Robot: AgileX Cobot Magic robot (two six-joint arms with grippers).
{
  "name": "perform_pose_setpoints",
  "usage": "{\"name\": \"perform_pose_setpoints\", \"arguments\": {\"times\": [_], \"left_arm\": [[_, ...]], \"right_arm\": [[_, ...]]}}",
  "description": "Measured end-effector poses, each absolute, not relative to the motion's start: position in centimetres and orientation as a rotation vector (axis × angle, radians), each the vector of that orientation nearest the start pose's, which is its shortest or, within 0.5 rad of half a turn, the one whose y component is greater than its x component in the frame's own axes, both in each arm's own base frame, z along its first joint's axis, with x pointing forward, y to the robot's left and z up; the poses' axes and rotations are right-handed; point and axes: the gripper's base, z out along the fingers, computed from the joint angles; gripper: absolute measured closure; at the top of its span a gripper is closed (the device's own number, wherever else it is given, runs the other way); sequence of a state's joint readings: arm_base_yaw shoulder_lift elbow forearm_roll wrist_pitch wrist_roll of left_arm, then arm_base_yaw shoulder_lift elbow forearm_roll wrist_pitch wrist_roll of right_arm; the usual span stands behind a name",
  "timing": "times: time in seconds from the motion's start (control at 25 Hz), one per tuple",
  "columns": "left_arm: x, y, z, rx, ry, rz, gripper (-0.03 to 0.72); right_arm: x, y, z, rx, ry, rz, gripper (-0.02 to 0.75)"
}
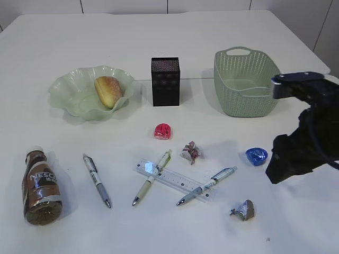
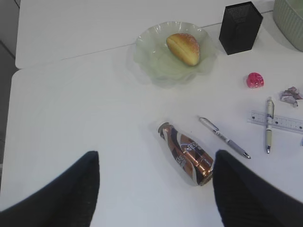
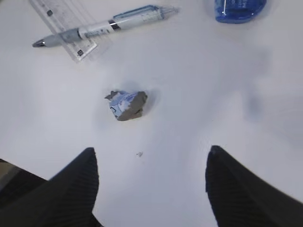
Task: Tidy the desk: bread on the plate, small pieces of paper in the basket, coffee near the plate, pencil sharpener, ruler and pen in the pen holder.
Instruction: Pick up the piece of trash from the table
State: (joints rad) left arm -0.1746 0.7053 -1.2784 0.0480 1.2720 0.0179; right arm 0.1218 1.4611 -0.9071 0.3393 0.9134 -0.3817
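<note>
We're over the white desk (image 1: 159, 32) with both claws spread wide, gripping nothing. Under the right claw (image 3: 151, 182) sits a small grey-and-blue crumpled paper scrap (image 3: 126, 105), just ahead of the gap between its fingers, untouched. Beyond it, far left, the clear plastic ruler (image 3: 61, 21) runs diagonally with a blue-and-white pen (image 3: 102, 26) lying across it. Below the left claw (image 2: 156, 189), the brown Nescafe bottle (image 2: 186, 153) lies on its side, long axis diagonal, one end far-left and the other near-right, close to the right finger.
</note>
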Motion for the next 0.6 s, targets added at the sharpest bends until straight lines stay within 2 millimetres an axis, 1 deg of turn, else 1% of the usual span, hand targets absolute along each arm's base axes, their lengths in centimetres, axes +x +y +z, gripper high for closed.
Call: {"name": "perform_pose_setpoints", "arguments": {"times": [0.04,0.08,0.2,0.24,0.28,0.32,0.36,0.4,0.6], "left_arm": [[6.9,-0.7,45.4,0.196,2.172,-0.026,0.162],[6.9,-0.7,45.4,0.192,2.172,-0.017,0.162],[7.0,-0.6,45.4,0.188,2.174,-0.002,0.162],[7.0,-0.6,45.4,0.187,2.175,0.0,0.162],[7.0,-0.6,45.4,0.187,2.175,0.0,0.162],[7.0,-0.6,45.4,0.187,2.175,0.0,0.162],[7.1,-0.6,45.4,0.188,2.177,0.001,0.162],[7.2,-0.6,45.4,0.188,2.18,0.001,0.162],[7.4,-0.6,45.3,0.189,2.187,0.001,0.162]], "right_arm": [[25.9,6.3,23.0,-0.495,2.872,0.311,0.187],[26.1,7.5,23.0,-0.522,2.91,0.239,0.187],[26.4,8.8,22.3,-0.539,2.996,0.135,0.187],[26.4,8.8,22.3,-0.539,2.996,0.135,0.187],[26.6,9.7,21.2,-0.568,3.063,0.058,0.187],[26.7,9.7,21.2,-0.569,3.067,0.05,0.187],[26.9,10.2,20.3,-0.588,3.087,0.028,0.187],[27.0,10.5,20.0,-0.598,3.089,0.024,0.187],[27.8,11.8,18.8,-0.634,3.032,0.03,0.187]]}}
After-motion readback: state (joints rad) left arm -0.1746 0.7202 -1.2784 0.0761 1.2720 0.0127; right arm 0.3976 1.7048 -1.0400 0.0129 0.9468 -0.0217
